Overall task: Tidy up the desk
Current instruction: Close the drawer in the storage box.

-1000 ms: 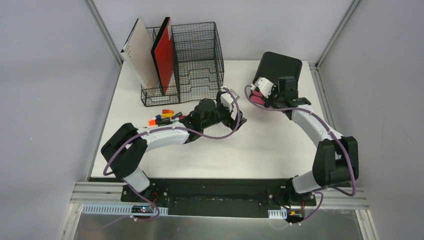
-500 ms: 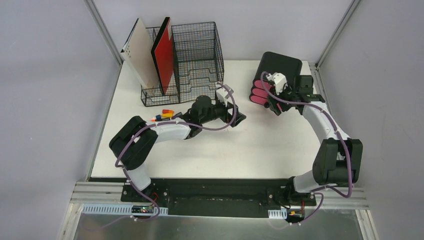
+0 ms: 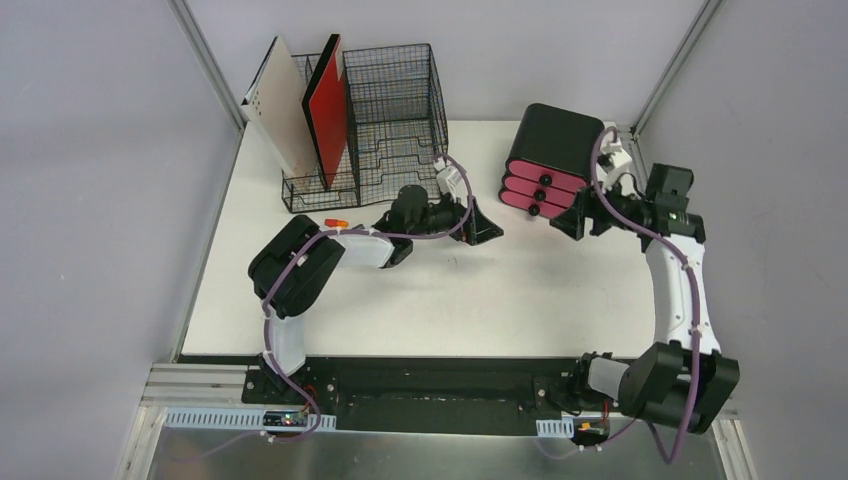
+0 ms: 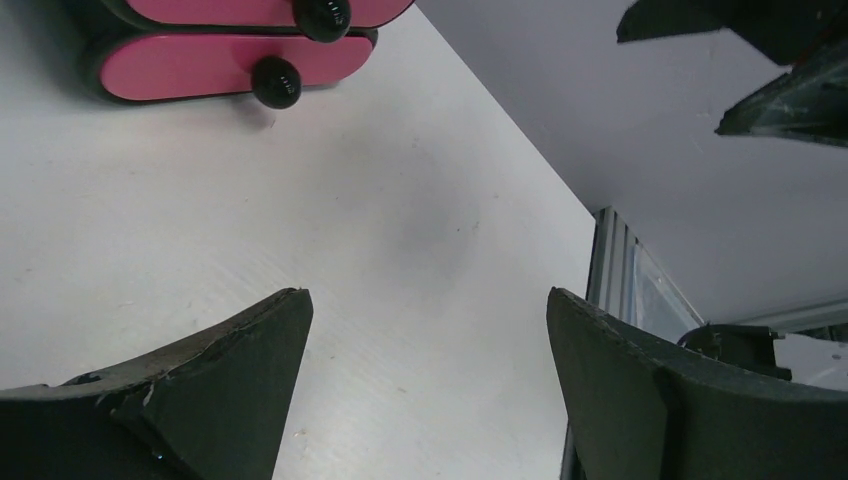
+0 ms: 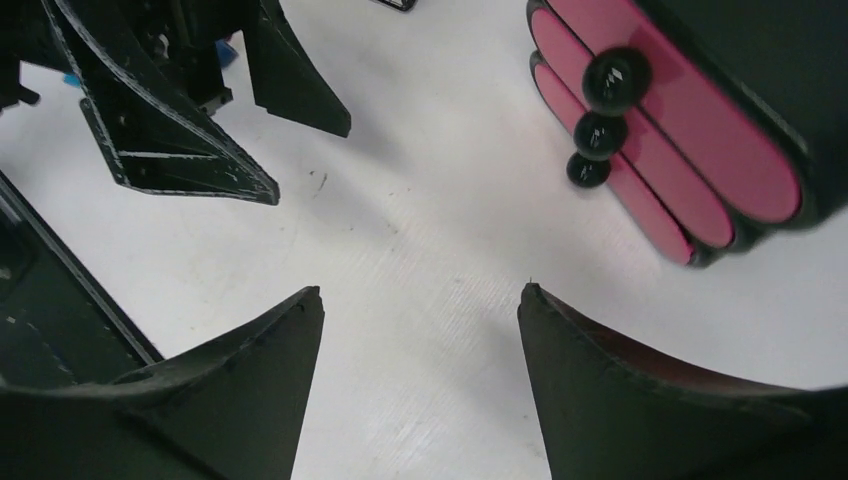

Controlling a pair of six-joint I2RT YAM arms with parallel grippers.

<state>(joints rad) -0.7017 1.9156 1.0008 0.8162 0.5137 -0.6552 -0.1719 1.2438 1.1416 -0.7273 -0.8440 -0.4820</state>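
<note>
The white bench fills the middle of the overhead view, framed by aluminium rails and grey walls, with both arm bases at its near edge. At its far left corner stands a black wire-mesh organizer. A cream board and a red-faced folder stand upright in the organizer's left slots. Just in front of the organizer lies a small orange-red marker, mostly in view just beyond the left arm.

At the far right of the bench sits a black drawer box with three pink drawers stacked one above another. Each drawer carries a round black knob, and the fronts line up level with one another, facing the near left.

The left arm reaches across the middle of the bench, and its jaws point right toward the drawer box. They are spread wide with only bare bench between them, and they hold nothing. The lowest pink drawer shows at the top of the left wrist view.

The right arm bends in from the right side, with its jaws just beside the box's near right corner and apart from the pink fronts. These jaws are also spread wide and empty, over bare bench. The two sets of jaws face each other near the box without touching.
</note>
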